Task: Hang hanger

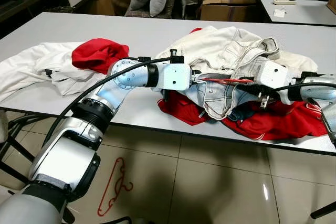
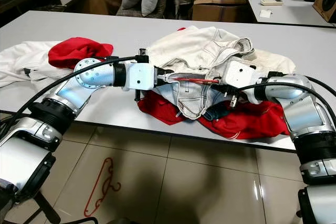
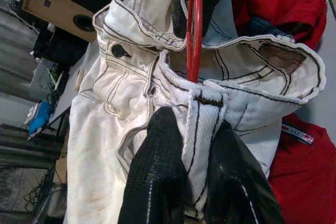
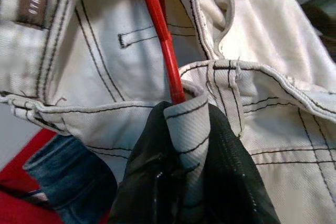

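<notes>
Between the two sets of fingers, over the desk (image 1: 157, 32): one red hanger (image 2: 191, 80), its bar spanning the waistband of white jeans (image 1: 220, 61). Left gripper (image 3: 184, 145) clenched on a waistband fold; right gripper (image 4: 191, 145) clenched on waistband and hanger together. Judged status: hanger being seated in the garment, hanging itself not begun. Second red hanger (image 1: 113, 187) on the floor.
</notes>
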Controlling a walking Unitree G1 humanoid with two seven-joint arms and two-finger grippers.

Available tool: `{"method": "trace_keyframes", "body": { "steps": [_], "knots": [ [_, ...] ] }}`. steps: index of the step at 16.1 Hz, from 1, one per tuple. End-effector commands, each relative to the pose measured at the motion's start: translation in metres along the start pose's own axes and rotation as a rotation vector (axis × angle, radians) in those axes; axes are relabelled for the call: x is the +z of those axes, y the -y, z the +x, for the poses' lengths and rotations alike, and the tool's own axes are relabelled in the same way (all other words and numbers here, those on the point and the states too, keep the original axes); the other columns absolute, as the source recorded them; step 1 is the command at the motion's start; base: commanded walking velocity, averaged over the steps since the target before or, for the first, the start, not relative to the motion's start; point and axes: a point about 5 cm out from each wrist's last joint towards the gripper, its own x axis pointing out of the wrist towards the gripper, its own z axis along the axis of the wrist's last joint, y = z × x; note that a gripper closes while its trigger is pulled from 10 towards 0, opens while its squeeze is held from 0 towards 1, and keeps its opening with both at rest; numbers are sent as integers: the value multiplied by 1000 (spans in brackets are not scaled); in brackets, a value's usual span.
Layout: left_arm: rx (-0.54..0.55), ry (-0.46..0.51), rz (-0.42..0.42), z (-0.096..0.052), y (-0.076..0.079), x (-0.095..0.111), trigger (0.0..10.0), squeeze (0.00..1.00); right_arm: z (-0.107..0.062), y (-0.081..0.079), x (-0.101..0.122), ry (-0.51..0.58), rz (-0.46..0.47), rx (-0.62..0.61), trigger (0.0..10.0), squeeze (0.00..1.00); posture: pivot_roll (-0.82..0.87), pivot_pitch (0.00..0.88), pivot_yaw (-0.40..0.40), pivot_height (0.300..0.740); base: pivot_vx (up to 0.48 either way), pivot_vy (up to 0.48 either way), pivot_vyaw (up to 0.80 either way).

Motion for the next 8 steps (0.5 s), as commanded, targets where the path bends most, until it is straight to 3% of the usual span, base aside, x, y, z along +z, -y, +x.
{"method": "trace_keyframes", "body": {
  "steps": [1,2,3,4,7,8],
  "knots": [
    [43,34,19,-2,-8,6,549,0,0,4,1,9,-8,-42,0,0,-64,0,74,740,0,0,0],
    [80,27,13,-2,-12,6,10000,0,0,3,2,26,-1,-39,0,0,-65,0,75,740,0,0,0],
    [88,60,-38,-2,-14,7,10000,24,0,2,4,49,11,-31,0,0,-66,0,76,740,0,0,0],
    [78,97,-65,-4,-15,10,10000,1000,-1,2,5,62,17,-26,0,0,-67,0,79,740,0,0,0],
    [106,156,-61,-9,-23,16,10000,1000,-3,1,4,68,19,-31,0,0,-68,0,82,740,0,0,0],
    [114,172,-76,-11,-25,17,10000,722,-5,1,4,72,22,-32,0,0,-68,0,82,740,0,0,0]
  ]
}}
